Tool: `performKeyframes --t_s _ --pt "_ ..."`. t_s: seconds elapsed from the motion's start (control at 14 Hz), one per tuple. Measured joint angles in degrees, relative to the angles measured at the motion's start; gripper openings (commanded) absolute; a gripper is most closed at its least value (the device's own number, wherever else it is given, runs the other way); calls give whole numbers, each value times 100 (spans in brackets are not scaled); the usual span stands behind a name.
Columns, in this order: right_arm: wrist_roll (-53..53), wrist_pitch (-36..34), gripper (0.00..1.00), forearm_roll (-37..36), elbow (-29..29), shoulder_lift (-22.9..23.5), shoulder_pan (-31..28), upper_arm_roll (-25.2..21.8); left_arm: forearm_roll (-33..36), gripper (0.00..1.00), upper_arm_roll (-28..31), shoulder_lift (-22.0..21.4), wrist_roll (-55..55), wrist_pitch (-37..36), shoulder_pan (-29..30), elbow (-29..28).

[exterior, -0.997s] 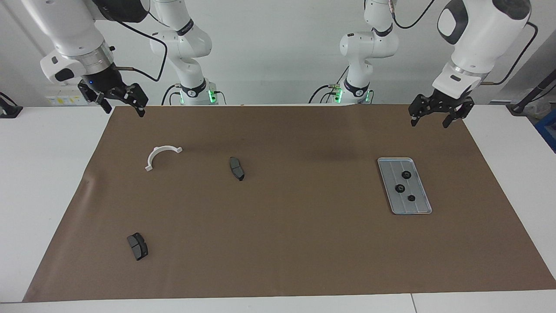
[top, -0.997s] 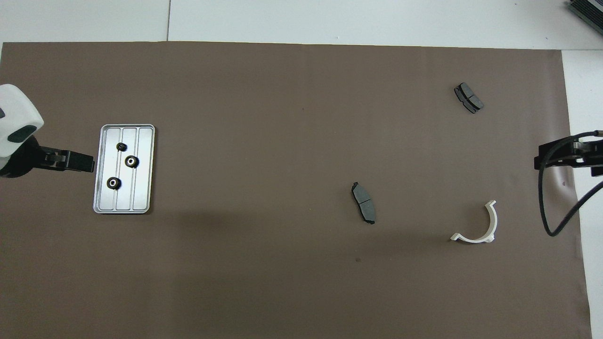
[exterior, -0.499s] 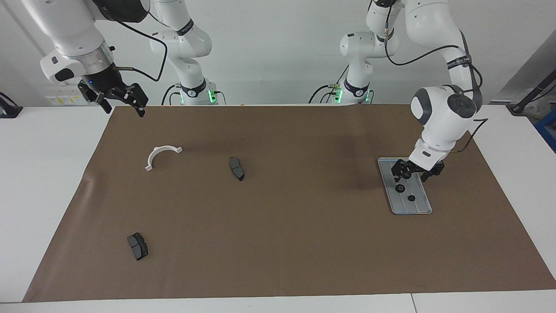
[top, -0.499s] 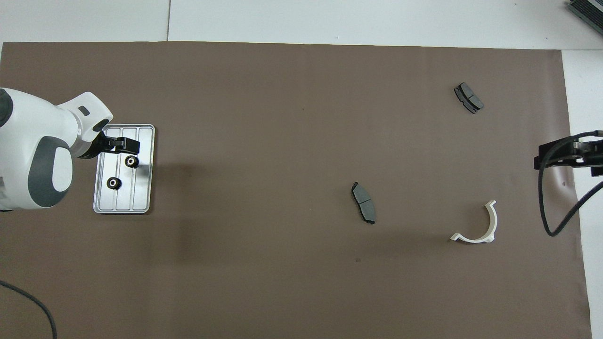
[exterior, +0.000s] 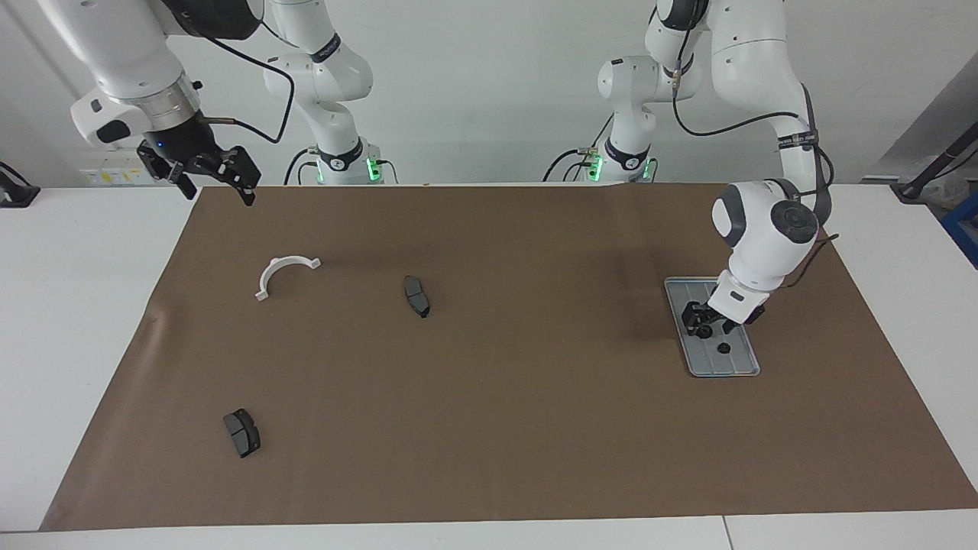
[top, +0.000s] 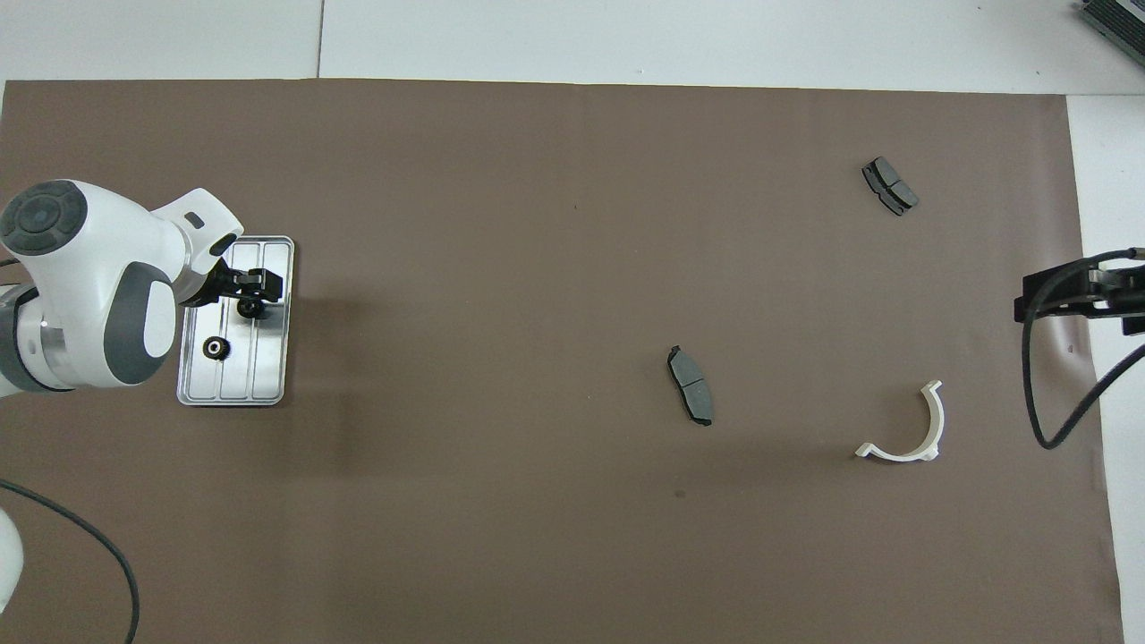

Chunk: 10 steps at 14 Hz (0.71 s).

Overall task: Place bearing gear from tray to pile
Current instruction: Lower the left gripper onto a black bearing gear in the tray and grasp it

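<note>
The silver tray (exterior: 718,372) (top: 268,394) lies toward the left arm's end of the table. My left gripper (exterior: 704,328) (top: 251,298) is down in the tray, right at the middle bearing gear (top: 248,309). Another gear (exterior: 723,347) (top: 214,348) lies free in the tray, farther from the robots. The pile is a loose scatter toward the right arm's end: a white half-ring bracket (exterior: 283,271) (top: 921,438) and two dark brake pads (exterior: 416,296) (exterior: 242,432). My right gripper (exterior: 216,183) waits open in the air over the paper's corner by its own base.
Brown paper (exterior: 497,428) covers most of the white table. A black cable (top: 1055,394) hangs from the right arm near the bracket. The left arm's white wrist (top: 98,286) hangs over the tray's edge.
My left arm has swung down from above the paper's corner into the tray and settled at the middle gear. The right arm has not moved.
</note>
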Motion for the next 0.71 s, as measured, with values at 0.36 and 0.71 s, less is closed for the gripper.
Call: performKeyframes --t_s 0.36,0.71 --pt "0 0 100 0 0 0 0 0 0 65 21 0 -211 243 152 -258" --pt "0 364 100 0 -24 1 -6 -3 -1 54 -16 -18 -650 283 155 -312"
